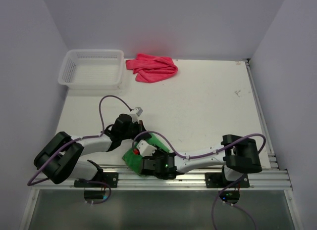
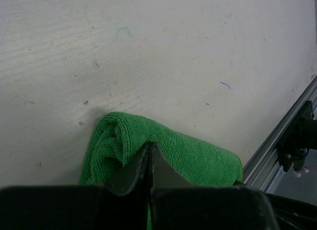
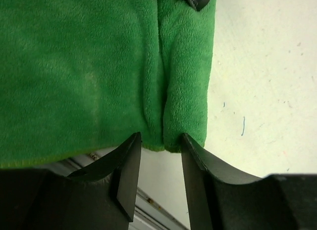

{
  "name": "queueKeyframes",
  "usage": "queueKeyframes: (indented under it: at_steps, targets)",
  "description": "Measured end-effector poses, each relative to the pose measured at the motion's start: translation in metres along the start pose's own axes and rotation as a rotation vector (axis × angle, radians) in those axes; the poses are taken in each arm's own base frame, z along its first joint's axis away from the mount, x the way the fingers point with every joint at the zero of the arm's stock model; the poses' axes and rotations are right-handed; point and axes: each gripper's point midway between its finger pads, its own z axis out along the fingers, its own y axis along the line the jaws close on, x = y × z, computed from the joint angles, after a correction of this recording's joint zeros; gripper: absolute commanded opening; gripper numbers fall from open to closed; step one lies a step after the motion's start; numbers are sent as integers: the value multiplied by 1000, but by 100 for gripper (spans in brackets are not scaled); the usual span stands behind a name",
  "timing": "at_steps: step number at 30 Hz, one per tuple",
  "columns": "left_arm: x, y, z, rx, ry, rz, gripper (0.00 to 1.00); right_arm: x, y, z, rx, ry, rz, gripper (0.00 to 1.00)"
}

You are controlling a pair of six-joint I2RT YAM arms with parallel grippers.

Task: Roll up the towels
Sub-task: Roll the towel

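The green towel lies at the table's near edge, partly rolled, with a rolled end and a raised fold. My left gripper is shut, its tips resting on the top of that fold; I cannot tell if any cloth is pinched between them. It sits over the towel's far side. My right gripper is open, its fingertips at the towel's near hem on either side of the fold, holding nothing. It covers the towel's near side. The pink-red towel lies crumpled at the far edge.
A white mesh basket stands at the back left, next to the pink-red towel. An aluminium rail runs along the near edge, right in front of the green towel. Purple cables loop over both arms.
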Motion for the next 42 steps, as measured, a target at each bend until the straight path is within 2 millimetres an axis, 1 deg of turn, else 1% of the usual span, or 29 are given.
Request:
queueKeyframes:
  at_steps: [2, 5, 9, 10, 13, 16, 21, 25, 28, 34, 38, 42]
  targets:
    - [0, 0, 0, 0, -1, 1, 1, 4, 1, -5, -38, -6, 24, 43]
    - [-1, 0, -1, -2, -5, 2, 1, 2, 3, -12, -94, -29, 67, 46]
    - [-1, 0, -1, -3, -7, 2, 1, -11, 6, -22, -182, -67, 145, 45]
    - [-1, 0, -1, -2, -7, 2, 1, -20, 1, -23, -206, -79, 189, 43]
    - [-1, 0, -1, 0, -10, 4, 1, -32, -6, -18, -261, -75, 268, 43]
    - [-1, 0, -1, 0, -10, 4, 1, -38, -18, -8, -297, -57, 341, 40]
    - [0, 0, -2, 8, -20, 7, 1, -46, -47, 2, -343, -61, 474, 34]
    - [0, 0, -2, 9, -21, 8, 1, -43, -64, 15, -384, -40, 578, 37]
    - [0, 0, -2, 10, -21, 8, 0, -38, -61, 23, -435, -11, 615, 42]
    - [0, 0, -2, 12, -21, 8, 0, -18, -33, 37, -527, 80, 624, 45]
    - [1, 0, -2, 16, -27, 10, 0, -10, -28, 50, -532, 109, 632, 46]
    - [2, 1, -5, 20, -40, 13, 0, -11, -29, 53, -530, 99, 639, 47]
